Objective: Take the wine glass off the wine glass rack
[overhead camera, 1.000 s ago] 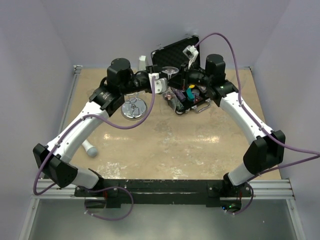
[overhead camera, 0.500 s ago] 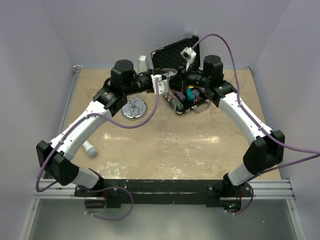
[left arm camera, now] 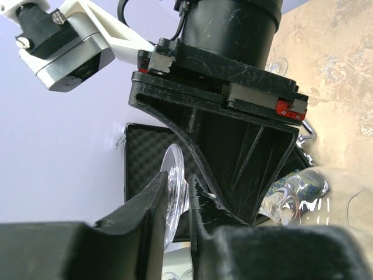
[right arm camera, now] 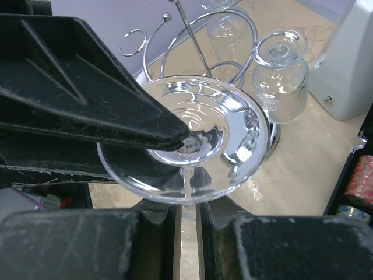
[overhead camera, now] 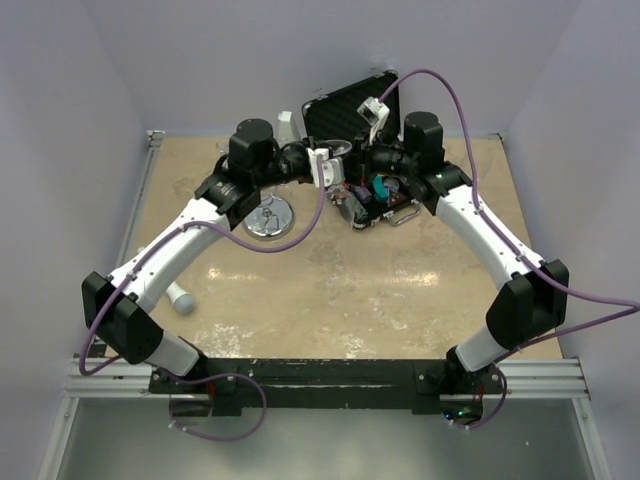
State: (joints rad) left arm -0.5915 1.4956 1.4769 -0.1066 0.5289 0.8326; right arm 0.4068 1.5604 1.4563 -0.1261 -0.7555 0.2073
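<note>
The clear wine glass is held in the air between both grippers, to the right of the chrome wine glass rack. My right gripper is shut on its stem, just under the round foot. My left gripper is closed over the edge of that foot, one finger on each face. In the right wrist view the rack's wire loops stand behind the glass, apart from it. In the top view the left gripper and the right gripper almost meet.
Another glass hangs upside down on the rack. A black foam-lined case stands open at the back, with a box of small coloured items in front of it. A white block is at the back. A grey cylinder lies at the left.
My left arm has moved only a little beside the glass, its gripper has closed further, and its fingers now straddle the glass foot. The right arm has barely moved.
</note>
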